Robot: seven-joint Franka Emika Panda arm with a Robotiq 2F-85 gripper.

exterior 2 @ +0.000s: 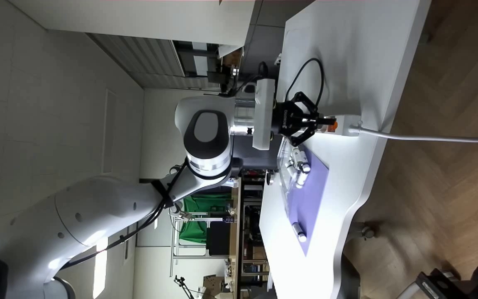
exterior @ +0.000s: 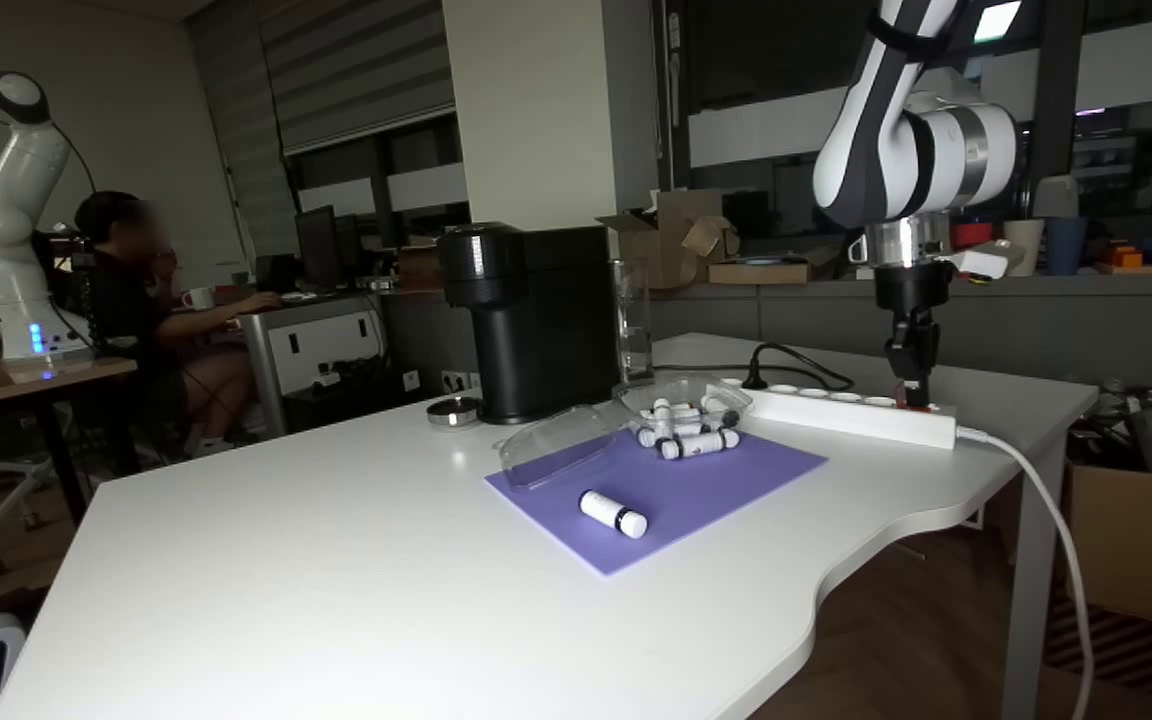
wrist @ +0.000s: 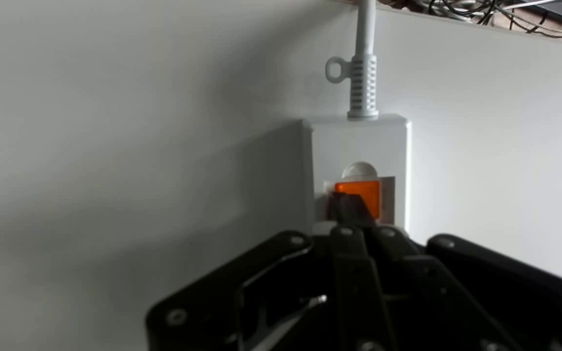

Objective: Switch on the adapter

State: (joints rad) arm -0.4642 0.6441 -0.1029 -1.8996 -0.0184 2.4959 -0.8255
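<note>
The adapter, a long white power strip (exterior: 851, 418), lies on the white table; its white cable (exterior: 1046, 490) leaves the near end and hangs over the table edge. In an exterior view the strip's end (exterior 2: 349, 124) shows beneath my gripper. An orange switch (wrist: 372, 197) sits near the cable end of the strip (wrist: 349, 144) in the wrist view. My gripper (wrist: 351, 207) points down with its fingers together and nothing between them. The fingertips are at the switch and cover part of it. In an exterior view the gripper (exterior 2: 332, 121) seems to touch it. I cannot tell whether it is pressed or lit.
A purple mat (exterior: 666, 500) holds several small white cylinders (exterior: 613, 513) and a clear plastic container (exterior: 556, 450). A black machine (exterior: 546, 310) stands behind it. A black plug (exterior: 755, 375) with a cable is in the strip's far end. A small metal dish (exterior: 453, 411) stands nearby.
</note>
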